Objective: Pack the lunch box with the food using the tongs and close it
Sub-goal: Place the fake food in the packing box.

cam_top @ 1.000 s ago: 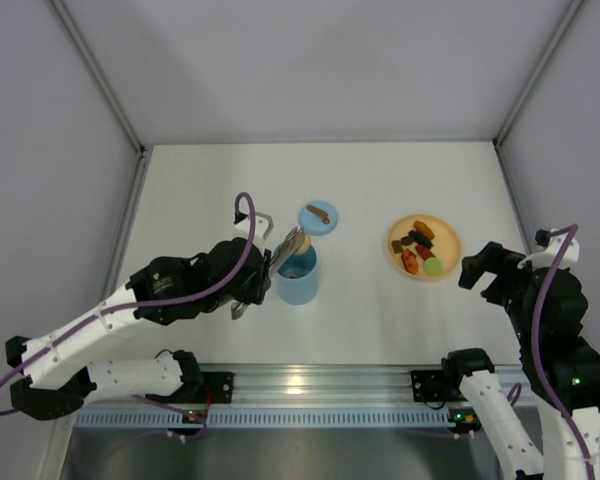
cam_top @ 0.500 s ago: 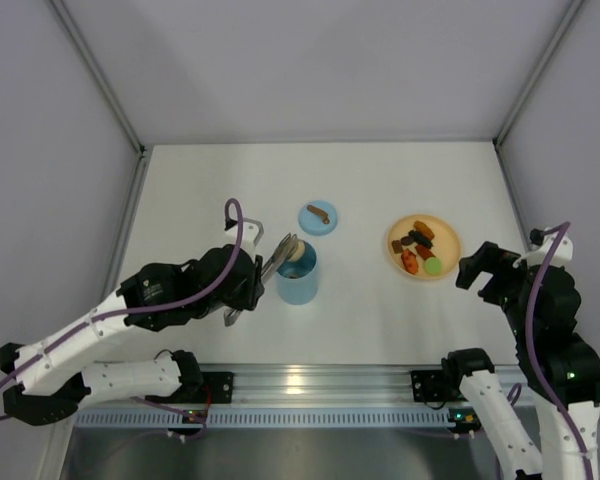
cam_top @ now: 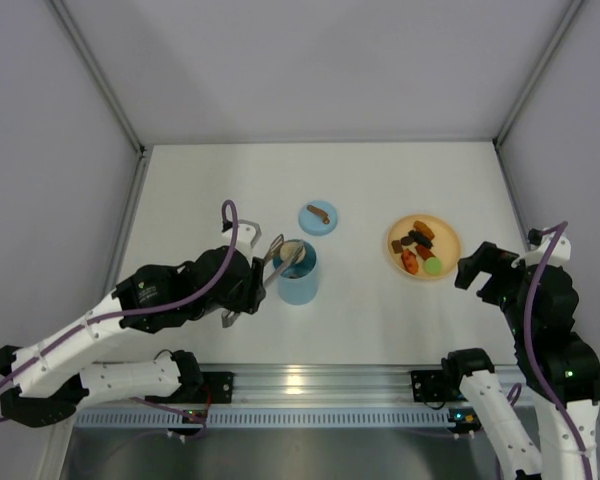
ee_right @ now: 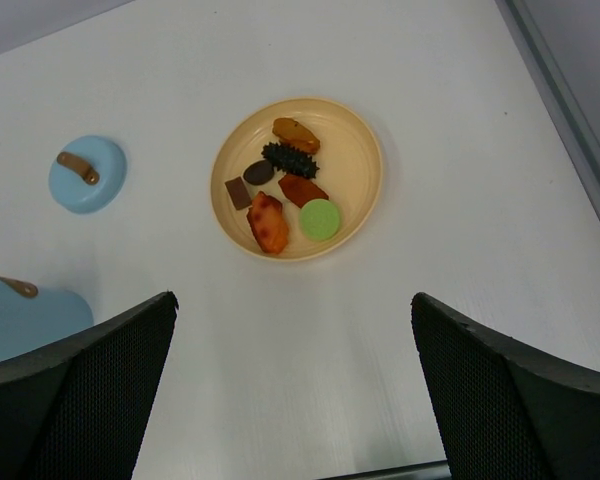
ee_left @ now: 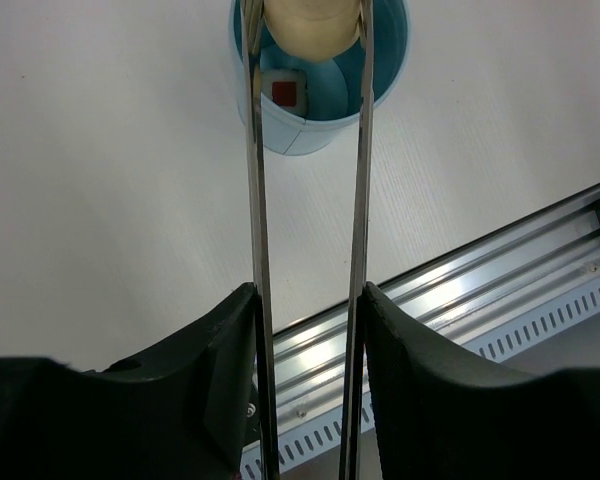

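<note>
Release wanted care: the left gripper [ee_left: 308, 295] has slackened on the slim silvery V-shaped tongs [ee_left: 358, 180] and their pale cream round morsel [ee_left: 310, 25] is let go into the mouth of the light blue cylindrical tub [ee_left: 300, 138].

- In the left wrist view the lunch box [ee_left: 385, 60] ran off the top edge, so its far rim was lost.
- The pale round piece [ee_left: 310, 25] in the lunch box's mouth was cut off there too, as were the tips of the tongs [ee_left: 358, 200].
- On the near side of the lunch box, the tongs' joined end ran off the bottom edge at the left gripper [ee_left: 310, 292].
- In the right wrist view the lunch box [ee_right: 20, 310] was cut by the left edge and partly covered by a finger [ee_right: 90, 390] of the right gripper [ee_right: 292, 298].
</note>
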You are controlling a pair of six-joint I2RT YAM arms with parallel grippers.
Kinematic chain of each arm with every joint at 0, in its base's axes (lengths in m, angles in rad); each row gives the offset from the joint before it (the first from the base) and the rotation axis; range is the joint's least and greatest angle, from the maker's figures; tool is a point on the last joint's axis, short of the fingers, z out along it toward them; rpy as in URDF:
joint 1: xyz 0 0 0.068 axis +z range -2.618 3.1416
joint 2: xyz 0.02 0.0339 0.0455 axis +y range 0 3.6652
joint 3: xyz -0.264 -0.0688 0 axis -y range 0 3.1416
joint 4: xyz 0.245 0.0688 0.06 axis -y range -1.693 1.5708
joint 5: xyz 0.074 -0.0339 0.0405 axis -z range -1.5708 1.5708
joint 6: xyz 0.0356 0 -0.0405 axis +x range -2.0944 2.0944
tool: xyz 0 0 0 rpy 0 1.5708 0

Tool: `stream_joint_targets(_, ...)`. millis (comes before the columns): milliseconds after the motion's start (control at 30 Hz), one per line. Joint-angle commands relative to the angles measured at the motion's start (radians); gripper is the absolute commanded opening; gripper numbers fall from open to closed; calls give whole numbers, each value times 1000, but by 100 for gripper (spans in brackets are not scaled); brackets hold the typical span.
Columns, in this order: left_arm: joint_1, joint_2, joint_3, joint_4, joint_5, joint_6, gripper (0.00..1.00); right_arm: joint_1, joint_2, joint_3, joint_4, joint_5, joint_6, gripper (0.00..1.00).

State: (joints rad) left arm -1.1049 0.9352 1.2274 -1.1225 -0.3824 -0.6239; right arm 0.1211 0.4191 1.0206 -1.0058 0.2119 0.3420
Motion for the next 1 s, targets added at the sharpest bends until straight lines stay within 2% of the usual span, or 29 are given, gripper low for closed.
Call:
stream_joint_targets(0,-3,-22,10,15,-3,9,49,-12,-6,-2,59,-6,3,99)
stream_joint_targets(467,-3,22,89,55,23,49,52,-12,-11,-8,62,-12,6,100)
stream_joint_targets(667,-3,204,273,105,30,136,53,-11,-6,12,52,-11,5,99)
stream_joint_targets(967,-3,600,526,283,134,242,56,-12,-26,39,9,3,-5,100)
